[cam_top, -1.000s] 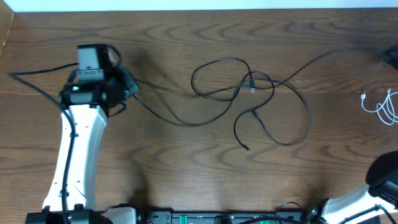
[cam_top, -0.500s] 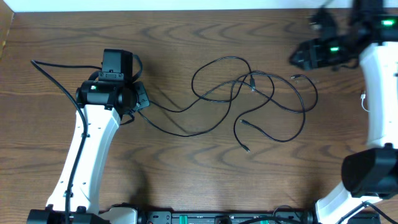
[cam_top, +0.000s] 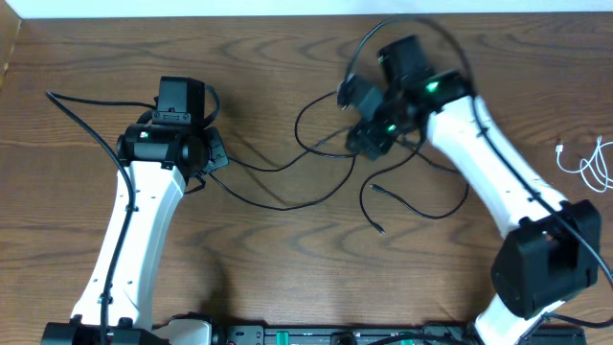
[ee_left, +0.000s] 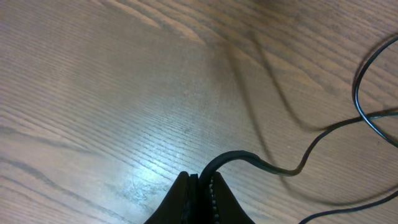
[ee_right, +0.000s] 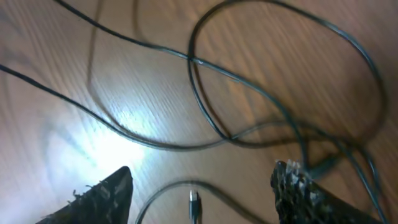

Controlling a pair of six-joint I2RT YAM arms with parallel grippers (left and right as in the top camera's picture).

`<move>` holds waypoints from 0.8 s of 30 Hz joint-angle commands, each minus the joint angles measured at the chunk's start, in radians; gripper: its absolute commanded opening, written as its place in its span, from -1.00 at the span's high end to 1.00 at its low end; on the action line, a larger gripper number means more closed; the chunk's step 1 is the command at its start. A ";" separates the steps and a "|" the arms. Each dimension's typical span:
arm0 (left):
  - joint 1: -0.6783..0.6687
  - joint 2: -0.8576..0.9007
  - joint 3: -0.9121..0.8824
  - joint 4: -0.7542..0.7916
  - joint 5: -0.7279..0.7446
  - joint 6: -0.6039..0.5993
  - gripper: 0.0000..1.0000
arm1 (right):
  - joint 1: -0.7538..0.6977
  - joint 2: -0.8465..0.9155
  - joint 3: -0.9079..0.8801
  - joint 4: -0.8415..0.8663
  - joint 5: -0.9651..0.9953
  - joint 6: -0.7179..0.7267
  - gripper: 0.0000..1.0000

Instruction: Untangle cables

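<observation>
Overhead, black cables (cam_top: 287,205) are lying looped and crossed mid-tabletop (cam_top: 287,287), so the untangling is barely starting. Left fingers (ee_left: 186,199) are pinching one black strand. Right fingers (ee_right: 102,196) are hovering wide over the knot (cam_top: 383,134). White cable (cam_top: 586,163) is sitting apart, far right.

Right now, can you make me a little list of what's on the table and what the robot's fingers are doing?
left fingers: shut on a black cable
right fingers: open, above the black tangle, holding nothing
white cable: lying apart, by the table's right edge
table: brown wood
</observation>
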 commanded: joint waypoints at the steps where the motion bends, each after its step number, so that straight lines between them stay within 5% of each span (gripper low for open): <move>1: -0.001 0.004 -0.002 -0.002 -0.017 0.016 0.85 | 0.042 -0.004 -0.099 0.093 0.021 -0.076 -0.33; 13: -0.001 0.004 -0.002 -0.003 -0.016 0.016 0.85 | 0.069 -0.004 -0.378 0.515 0.050 -0.033 -0.29; 24: -0.001 0.004 -0.002 -0.003 -0.016 0.016 0.85 | 0.071 0.002 -0.205 0.333 0.135 0.062 -0.40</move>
